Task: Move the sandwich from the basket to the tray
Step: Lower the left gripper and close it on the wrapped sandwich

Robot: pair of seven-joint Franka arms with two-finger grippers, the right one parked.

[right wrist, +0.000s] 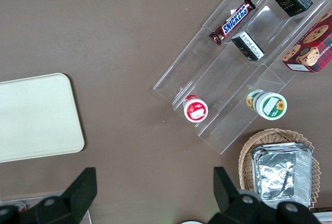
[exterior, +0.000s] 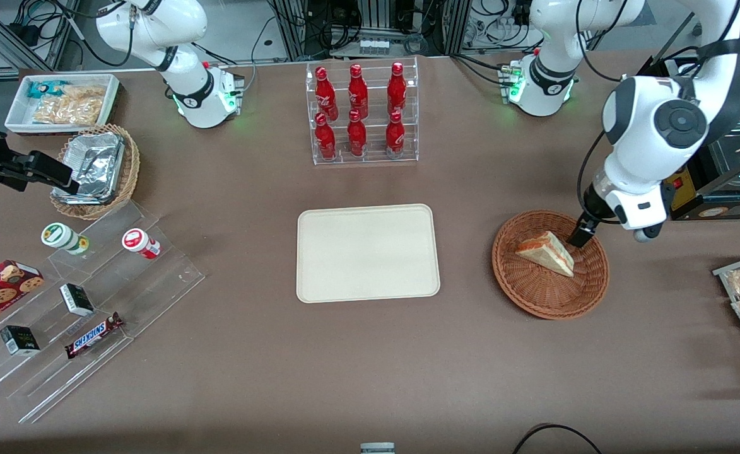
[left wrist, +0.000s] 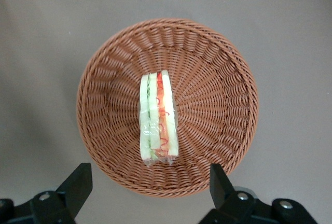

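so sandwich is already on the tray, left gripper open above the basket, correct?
Not quite. The sandwich is in the basket, not on the tray, which is bare in the front view. The left wrist view shows the sandwich lying at the basket's middle. The rest holds: the left gripper is open above the basket.
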